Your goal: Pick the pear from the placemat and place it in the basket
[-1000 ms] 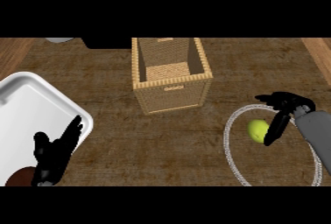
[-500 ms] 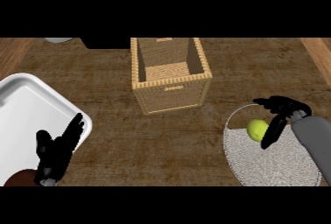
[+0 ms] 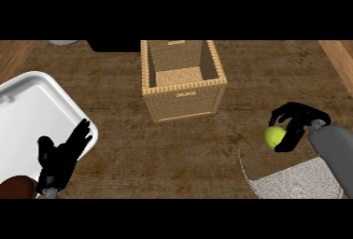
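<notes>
My right hand [image 3: 295, 125] is curled around the pear [image 3: 274, 137]. My fingers [image 3: 290, 138] bend over the top and down the side of it, so I am pinching the pear between my fingers and my thumb. The pear is yellow-green and round, and it sits on the side of my hand that faces the basket [image 3: 183, 88]. The pear is still on the placemat [image 3: 296, 182], with brown counter [image 3: 172, 149] showing around it. The basket is the big woven box near the top middle, and I will tell where things are from it. The pear and my right hand are to the right of the basket and lower down, a little way from its front right corner, not touching it. The placemat is grey with a pale rim, and it lies lower and to the right of the basket, near the bottom edge. The basket is open on top and I can see its woven floor inside. My left hand [image 3: 60, 158] is far to the left of the basket and lower down, with its fingers straight and spread a bit, pointing up, holding nothing. It rests by the corner of a white tray [image 3: 31, 116], which lies to the left of the basket.
</notes>
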You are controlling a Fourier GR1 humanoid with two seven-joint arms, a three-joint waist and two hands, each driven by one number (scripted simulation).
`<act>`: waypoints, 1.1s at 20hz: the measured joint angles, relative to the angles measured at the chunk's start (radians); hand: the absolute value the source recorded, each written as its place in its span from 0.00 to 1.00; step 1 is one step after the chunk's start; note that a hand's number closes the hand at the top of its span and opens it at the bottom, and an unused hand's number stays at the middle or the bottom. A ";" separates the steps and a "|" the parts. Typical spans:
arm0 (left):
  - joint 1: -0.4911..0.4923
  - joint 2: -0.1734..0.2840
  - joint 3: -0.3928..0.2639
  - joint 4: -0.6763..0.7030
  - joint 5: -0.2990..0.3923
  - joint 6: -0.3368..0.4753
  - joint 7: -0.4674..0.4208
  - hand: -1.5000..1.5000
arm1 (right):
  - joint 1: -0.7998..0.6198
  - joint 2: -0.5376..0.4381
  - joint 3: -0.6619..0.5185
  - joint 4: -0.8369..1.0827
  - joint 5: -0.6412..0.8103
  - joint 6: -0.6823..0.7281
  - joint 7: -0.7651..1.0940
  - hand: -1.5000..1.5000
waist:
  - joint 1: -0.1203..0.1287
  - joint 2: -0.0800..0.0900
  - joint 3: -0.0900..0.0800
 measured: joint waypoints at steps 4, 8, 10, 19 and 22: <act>0.010 -0.003 0.002 -0.019 -0.003 0.007 0.030 0.50 | 0.010 -0.002 0.015 -0.013 0.044 -0.016 -0.034 1.00 | -0.001 -0.001 -0.001; 0.012 -0.013 0.002 -0.009 -0.012 0.004 0.008 0.50 | 0.004 0.061 0.058 -0.063 0.103 -0.067 -0.011 1.00 | -0.004 -0.004 -0.002; 0.008 -0.013 -0.005 -0.009 -0.013 -0.003 0.010 0.50 | -0.028 0.158 0.128 -0.130 0.153 -0.109 0.039 1.00 | 0.011 -0.008 -0.003; -0.033 -0.021 -0.042 0.006 -0.024 -0.030 0.023 0.50 | -0.196 0.479 0.457 -0.320 0.356 -0.360 0.355 1.00 | 0.089 -0.003 0.000; -0.039 -0.021 -0.044 0.008 -0.024 -0.030 0.034 0.50 | -0.200 0.505 0.473 -0.414 0.335 -0.533 0.429 1.00 | 0.092 0.000 0.004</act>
